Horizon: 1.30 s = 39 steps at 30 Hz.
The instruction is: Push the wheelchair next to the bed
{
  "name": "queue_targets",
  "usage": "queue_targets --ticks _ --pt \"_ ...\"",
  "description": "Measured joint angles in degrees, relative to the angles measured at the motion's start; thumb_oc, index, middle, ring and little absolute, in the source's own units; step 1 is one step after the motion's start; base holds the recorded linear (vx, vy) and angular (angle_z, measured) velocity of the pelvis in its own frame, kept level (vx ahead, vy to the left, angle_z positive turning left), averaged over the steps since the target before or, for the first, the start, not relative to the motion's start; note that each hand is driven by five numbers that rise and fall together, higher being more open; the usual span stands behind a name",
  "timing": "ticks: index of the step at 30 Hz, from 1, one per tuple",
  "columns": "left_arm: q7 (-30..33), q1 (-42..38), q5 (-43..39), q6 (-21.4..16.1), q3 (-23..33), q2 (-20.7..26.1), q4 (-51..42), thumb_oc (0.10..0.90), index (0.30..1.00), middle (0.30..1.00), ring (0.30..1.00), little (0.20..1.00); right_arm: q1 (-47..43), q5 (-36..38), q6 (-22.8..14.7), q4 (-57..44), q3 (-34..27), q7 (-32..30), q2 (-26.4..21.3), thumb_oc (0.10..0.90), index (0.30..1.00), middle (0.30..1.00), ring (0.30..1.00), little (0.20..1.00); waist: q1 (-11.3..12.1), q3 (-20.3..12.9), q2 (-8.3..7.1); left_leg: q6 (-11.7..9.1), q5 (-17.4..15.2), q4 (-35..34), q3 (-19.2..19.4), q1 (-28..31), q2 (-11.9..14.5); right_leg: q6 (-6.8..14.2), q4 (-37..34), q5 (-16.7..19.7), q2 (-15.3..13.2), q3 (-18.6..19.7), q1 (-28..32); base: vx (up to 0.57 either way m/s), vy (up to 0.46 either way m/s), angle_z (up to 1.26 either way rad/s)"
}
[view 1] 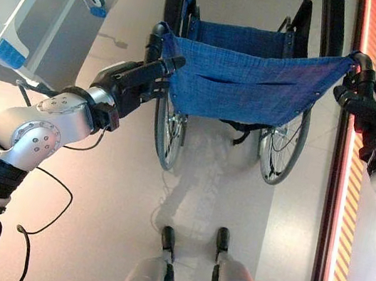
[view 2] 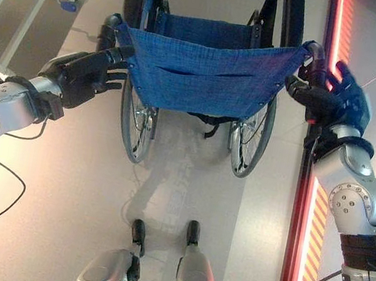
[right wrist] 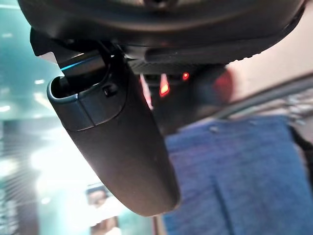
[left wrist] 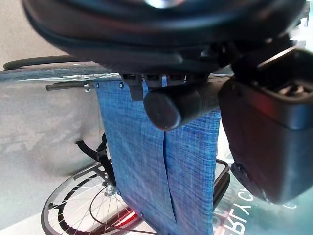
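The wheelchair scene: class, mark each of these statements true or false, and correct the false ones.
1. The wheelchair's backrest is blue fabric. True.
2. The left hand is wrapped around the left push handle. True.
3. The right hand hangs at the robot's side, far from the chair. False: it is at the right push handle, fingers curled round it.
4. A person is sitting in the wheelchair. False: the seat is unoccupied.
5. The bed, with its white frame, lies to the robot's left of the chair. True.
6. A red glowing strip runs along the floor on the robot's left. False: it runs on the robot's right.
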Motion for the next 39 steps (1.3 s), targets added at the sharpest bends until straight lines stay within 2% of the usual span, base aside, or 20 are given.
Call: queue_targets --ticks 14,22,27,33,34,35,36,37,38,39 --pt "-0.78 0.0 -0.06 -0.44 0.0 0.01 0.61 0.8 0.9 0.9 0.9 0.9 0.03 -0.9 1.74 0.25 0.26 1.05 -0.21 0.8 0.9 0.9 0.9 0.9 -0.02 0.0 0.0 0.0 0.0 0.04 -0.05 -0.07 0.05 0.0 -0.01 0.0 0.05 -0.03 -0.03 0.0 0.0 0.0" --pt "-1.24 -0.21 -0.26 -0.79 -0.2 0.01 1.2 0.8 0.9 0.9 0.9 0.9 -4.67 -1.54 3.26 3.62 4.96 1.19 -3.7 0.8 0.9 0.9 0.9 0.9 -0.05 0.0 0.0 0.0 0.0 0.2 -0.13 -0.12 0.04 -0.05 -0.01 0.04 0.04 -0.08 0.01 0.0 0.0 0.0" --pt "-2.46 -3.54 -0.97 -0.91 -3.29 0.58 2.1 0.8 0.9 0.9 0.9 0.9 -9.29 -2.92 4.7 7.81 8.64 1.38 -7.77 0.8 0.9 0.9 0.9 0.9 1.29 0.02 0.04 0.0 0.0 0.55 -0.41 -0.46 0.04 -0.1 0.0 0.07 0.03 -0.35 -0.03 0.0 -0.013 0.03" --pt "-4.16 -6.8 -3.66 -0.93 -6.1 2.5 3.07 0.8 0.9 0.9 0.9 0.9 -15.94 -2.95 6.65 15.15 11.97 3.65 -10.44 0.8 0.9 0.9 0.9 0.9 1.71 0.03 0.05 0.16 0.11 0.74 -1.44 -1.03 -0.16 -0.1 -0.01 0.07 -0.16 -1.56 -0.04 0.01 -0.007 0.08" --pt "-4.56 -7.5 -3.7 -0.93 -7.02 3.05 3.19 0.8 0.9 0.9 0.9 0.9 -17.33 -2.97 6.86 16.79 12.53 3.97 -10.47 0.58 0.571 0.571 0.571 0.571 1.87 0.03 0.05 0.16 0.11 0.74 -1.45 -1.06 -0.17 -0.1 -0.01 0.07 -0.17 -1.56 -0.04 0.0 0.0 0.0" --pt "-4.95 -8.18 -3.73 -0.93 -7.56 3.18 3.71 0.8 0.9 0.9 0.9 0.9 -18.52 -3.03 6.88 18.0 13.6 4.19 -10.57 0.486 0.429 0.429 0.429 0.429 1.94 0.03 0.05 0.16 0.11 0.75 -1.47 -1.06 -0.17 -0.1 -0.01 0.07 -0.16 -1.56 -0.04 0.0 0.0 0.0" --pt "-5.15 -8.8 -3.72 -0.93 -7.9 3.17 4.22 0.745 0.818 0.818 0.818 0.818 -19.11 -3.03 7.11 18.49 14.0 4.37 -10.8 0.4 0.3 0.3 0.3 0.3 2.03 0.03 0.05 0.16 0.11 0.74 -1.47 -1.07 -0.17 -0.1 -0.01 0.07 -0.16 -1.58 -0.04 0.0 0.0 0.0" --pt "-5.49 -10.36 -3.72 -0.9 -9.3 3.26 5.28 0.588 0.582 0.582 0.582 0.582 -20.23 -3.04 7.52 19.41 14.91 5.15 -11.19 0.4 0.3 0.3 0.3 0.3 2.25 0.03 0.05 0.16 0.12 0.77 -1.51 -1.13 -0.16 -0.1 -0.01 0.07 -0.15 -1.6 -0.07 0.0 0.0 0.0" --pt "-5.57 -11.0 -3.69 -0.88 -9.88 3.29 5.74 0.558 0.538 0.538 0.538 0.538 -21.11 -3.1 7.67 20.04 15.87 5.58 -11.4 0.4 0.3 0.3 0.3 0.3 2.48 0.03 0.05 0.16 0.12 0.76 -1.52 -1.13 -0.16 -0.1 -0.01 0.07 -0.14 -1.6 -0.07 0.0 0.0 0.0" --pt "-5.67 -11.32 -3.69 -0.87 -10.05 3.29 5.96 0.4 0.3 0.3 0.3 0.3 -21.87 -3.13 8.08 20.51 16.21 5.98 -11.52 0.4 0.3 0.3 0.3 0.3 2.49 0.03 0.05 0.16 0.12 0.76 -1.52 -1.15 -0.16 -0.1 -0.01 0.07 -0.15 -1.6 -0.09 0.0 0.0 0.0"
